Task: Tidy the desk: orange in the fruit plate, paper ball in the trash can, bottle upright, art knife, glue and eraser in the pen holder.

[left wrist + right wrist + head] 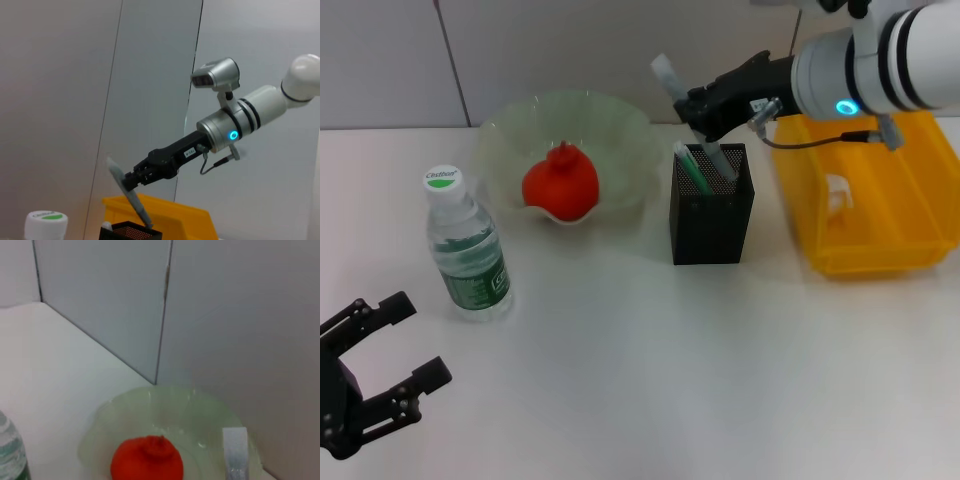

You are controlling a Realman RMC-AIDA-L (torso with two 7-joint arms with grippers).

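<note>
Right gripper (695,108) clamping art knife (692,122) above pen holder (711,212) rim; left gripper (395,343) wide.

White right arm with black bands, a glowing blue ring, grey cable, black right hand (695,108); left hand (382,372) black.

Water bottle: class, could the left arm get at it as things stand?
Probably yes. The left gripper sits open just in front of the upright water bottle, with only bare table between them.
</note>
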